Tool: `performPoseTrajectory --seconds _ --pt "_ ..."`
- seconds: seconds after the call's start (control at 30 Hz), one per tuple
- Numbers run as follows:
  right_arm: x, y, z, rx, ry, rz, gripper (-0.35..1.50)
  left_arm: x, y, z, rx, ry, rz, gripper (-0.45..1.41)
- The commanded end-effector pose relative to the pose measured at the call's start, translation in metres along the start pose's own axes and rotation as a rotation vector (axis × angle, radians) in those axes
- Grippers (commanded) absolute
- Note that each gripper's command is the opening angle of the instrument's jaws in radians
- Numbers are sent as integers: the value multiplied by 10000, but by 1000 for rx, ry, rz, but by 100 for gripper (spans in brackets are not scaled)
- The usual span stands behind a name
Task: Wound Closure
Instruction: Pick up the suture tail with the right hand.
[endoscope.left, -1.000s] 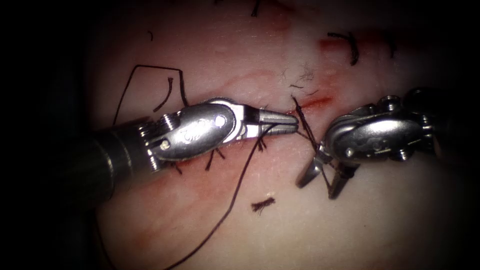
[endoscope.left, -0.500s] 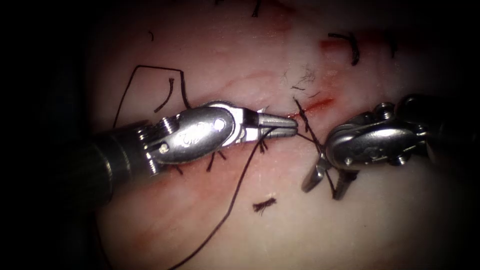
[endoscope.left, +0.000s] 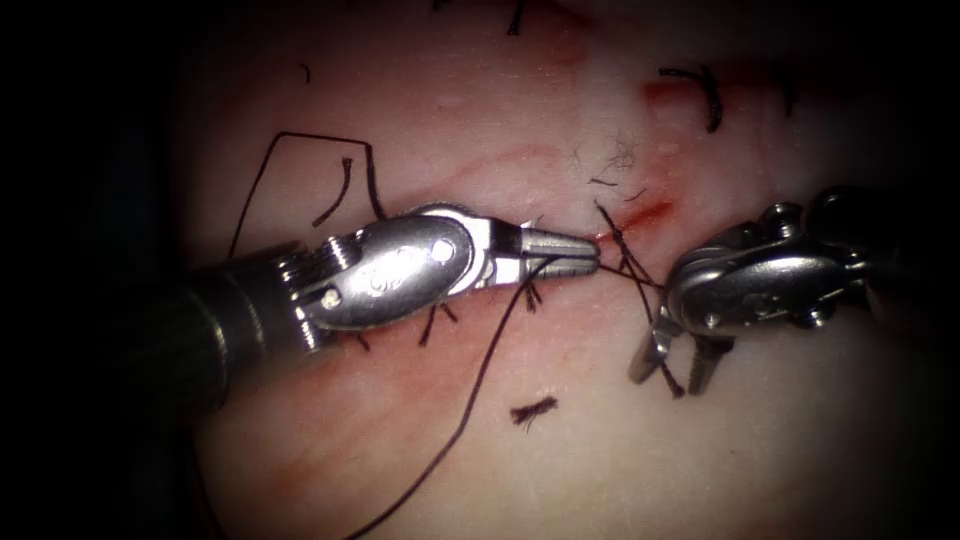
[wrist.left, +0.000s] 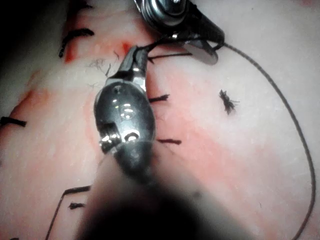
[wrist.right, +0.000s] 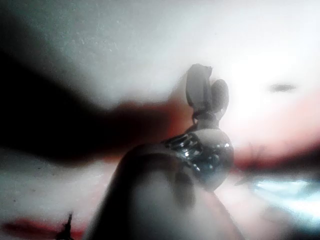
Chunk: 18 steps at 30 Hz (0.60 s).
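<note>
On the tissue (endoscope.left: 600, 470), my left tool (endoscope.left: 578, 256) lies along the cut (endoscope.left: 645, 212) with its jaws shut on the dark thread (endoscope.left: 480, 372), which trails down and to the left from the tip. A short strand (endoscope.left: 628, 262) runs from that tip to the right. It passes between the jaws of my right tool (endoscope.left: 667, 385), which point downward and stand apart around it. The strand's end (endoscope.left: 680, 392) sticks out below them. In the left wrist view my left tool (wrist.left: 132, 60) meets the thread right beside the right tool (wrist.left: 200, 40). The right tool (wrist.right: 209, 87) also shows in the right wrist view.
Short stitch tails (endoscope.left: 432, 325) stick out under the left tool along the closed part of the cut. A frayed loose thread piece (endoscope.left: 532, 410) lies below it. A thread loop (endoscope.left: 300, 135) and cut ends (endoscope.left: 705, 95) lie above. Red fluid (endoscope.left: 330, 370) stains the tissue.
My right tool has moved to the right and slightly down, with the short strand still between its jaws. The left tool edged a little to the right and stayed shut on the thread.
</note>
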Motion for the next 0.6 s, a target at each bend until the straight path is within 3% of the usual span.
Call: performPoseTrajectory --seconds 0.03,0.23,0.37,0.6 --pt "-4 11 0 -2 -2 1 -35 -2 -6 4 0 1 3 -35" --pt "-5 15 -6 -8 -13 12 -35 -2 -6 4 0 1 2 -35" --pt "-6 17 -20 -62 27 56 -35 -1 -4 5 0 1 -4 -35" --pt "-6 21 -17 -67 25 57 -35 -1 -4 4 -1 2 -4 -35"
